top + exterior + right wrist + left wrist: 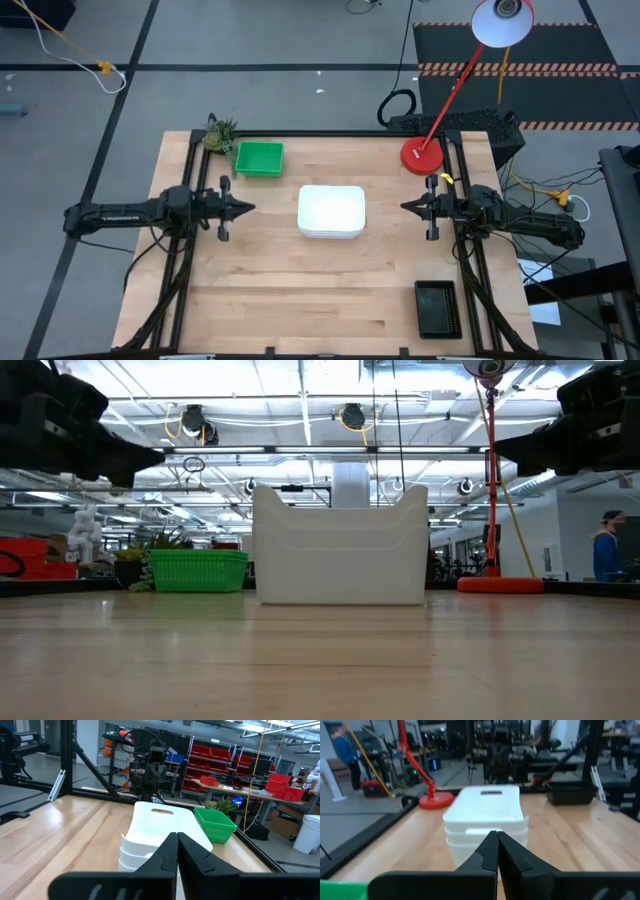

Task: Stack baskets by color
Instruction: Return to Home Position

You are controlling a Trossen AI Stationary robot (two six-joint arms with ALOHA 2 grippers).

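Note:
A stack of white baskets (331,211) stands upright at the table's middle, nested one over another (485,822) (157,837). A green basket stack (259,158) rests on the table at the far left (197,570). A black basket stack (438,307) lies near the front right corner (570,792). My left gripper (250,208) is shut and hovers left of the white stack, touching nothing (497,851). My right gripper (405,207) is shut and hovers right of the white stack, also clear of it (177,851).
A red round lamp base (422,155) stands at the far right, its arm rising to a white shade (502,20). A small leafy toy (220,133) lies at the far left corner. A person (605,545) stands in the room beyond the table.

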